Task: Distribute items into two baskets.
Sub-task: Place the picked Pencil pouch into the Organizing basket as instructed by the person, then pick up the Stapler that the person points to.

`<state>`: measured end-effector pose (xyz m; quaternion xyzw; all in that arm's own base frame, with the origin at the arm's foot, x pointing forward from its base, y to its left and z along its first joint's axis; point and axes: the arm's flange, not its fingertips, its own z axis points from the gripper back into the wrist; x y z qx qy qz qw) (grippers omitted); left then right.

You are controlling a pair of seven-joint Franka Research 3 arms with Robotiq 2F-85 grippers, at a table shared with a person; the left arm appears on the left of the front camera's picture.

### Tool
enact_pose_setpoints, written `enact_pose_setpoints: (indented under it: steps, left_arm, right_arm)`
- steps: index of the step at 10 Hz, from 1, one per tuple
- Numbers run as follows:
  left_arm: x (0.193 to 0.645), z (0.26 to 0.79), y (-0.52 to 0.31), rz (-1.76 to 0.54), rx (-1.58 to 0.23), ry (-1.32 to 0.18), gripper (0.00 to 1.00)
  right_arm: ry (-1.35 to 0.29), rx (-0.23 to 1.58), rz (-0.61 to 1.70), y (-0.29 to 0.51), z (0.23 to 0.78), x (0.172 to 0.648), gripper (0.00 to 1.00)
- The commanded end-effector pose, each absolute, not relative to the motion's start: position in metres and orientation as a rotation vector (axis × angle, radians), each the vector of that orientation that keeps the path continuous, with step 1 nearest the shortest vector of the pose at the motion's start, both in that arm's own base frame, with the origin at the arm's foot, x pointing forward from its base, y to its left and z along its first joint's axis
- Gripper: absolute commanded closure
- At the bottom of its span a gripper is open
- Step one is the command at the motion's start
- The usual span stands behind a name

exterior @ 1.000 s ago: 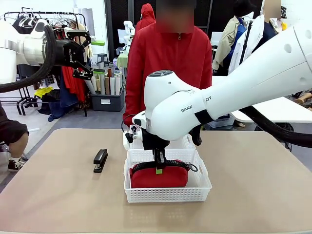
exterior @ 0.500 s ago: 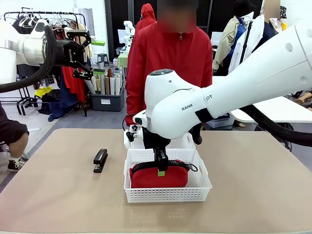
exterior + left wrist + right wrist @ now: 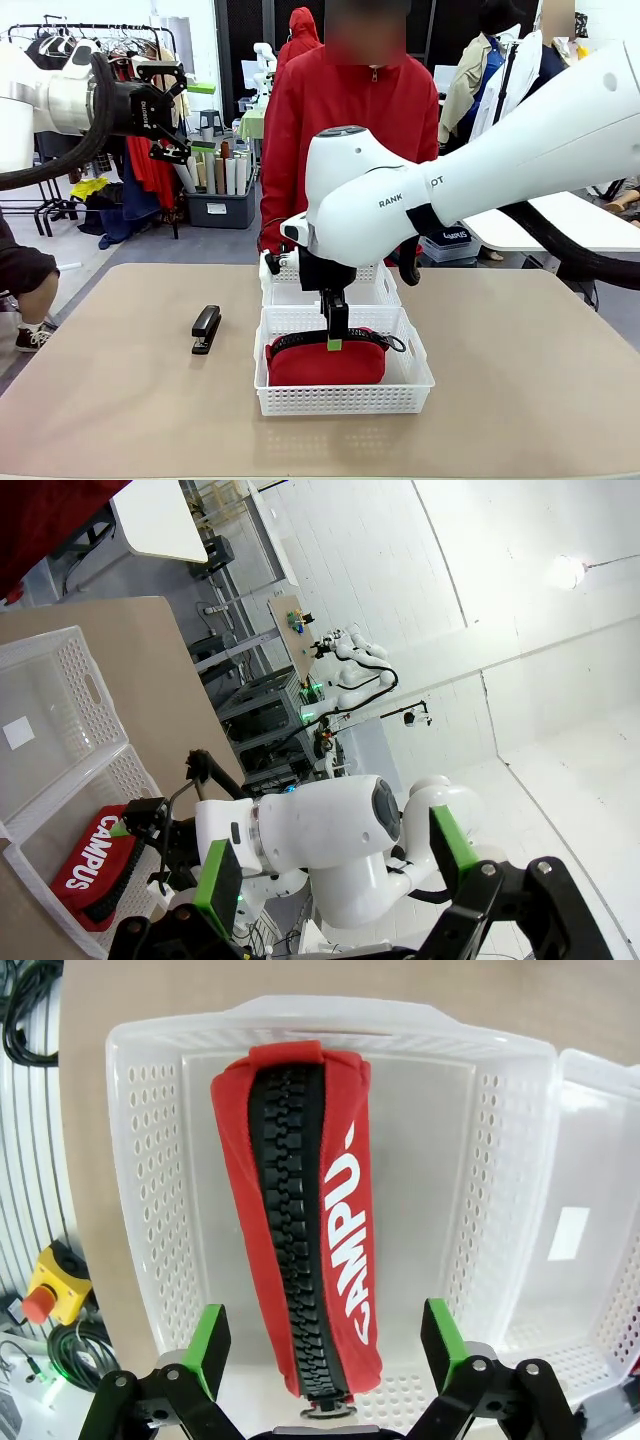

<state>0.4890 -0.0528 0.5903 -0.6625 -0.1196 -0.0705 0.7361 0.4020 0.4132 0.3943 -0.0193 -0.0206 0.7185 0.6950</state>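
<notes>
Two white lattice baskets stand touching end to end on the table (image 3: pixel 520 380). The near basket (image 3: pixel 345 400) holds the red zip pouch (image 3: pixel 325 362), lying flat with its zipper uppermost, and the far basket (image 3: pixel 378 292) appears bare but for a small white label (image 3: pixel 567 1232). Right gripper (image 3: pixel 334 338) hangs just above the pouch, jaws spread wide to either side of it and gripping nothing; no pad touches the fabric in the right wrist view. Left gripper (image 3: pixel 168 100) is likewise wide and empty, raised high at the left, well apart from the table. Black stapler (image 3: pixel 206 329) lies on the bare table, left of the near basket and clear of it; this item is judged outstanding, presumably due for the far basket. Risks noted: the pouch's zipper pull ring lies near the right fingers and could catch a fingertip on the way up, dragging pouch or basket. A reach for the stapler and onward to the far basket would pass close to the right arm, which overhangs both baskets. The light baskets may slide if nudged. Limits of view: the right arm screens most of the far basket and the hands of the person (image 3: pixel 340 120) from the front. Pouch lettering reads CAMPUS in full, but the stapler is too small to tell whether it is latched.
</notes>
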Motion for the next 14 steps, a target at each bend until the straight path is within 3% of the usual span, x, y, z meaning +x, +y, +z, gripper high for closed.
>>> enact_pose_setpoints:
  steps: [1, 14]
  left_arm:
    - [0.488, 0.593, -0.053, -0.16, -1.457, -0.266, 0.0]
    - [0.488, 0.593, -0.053, -0.16, -1.457, -0.266, 0.0]
  right_arm:
    - [-0.05, -0.016, 1.576, 0.403, 0.403, 0.398, 0.0]
    - [-0.043, -0.024, 1.585, 0.411, 0.395, 0.404, 0.0]
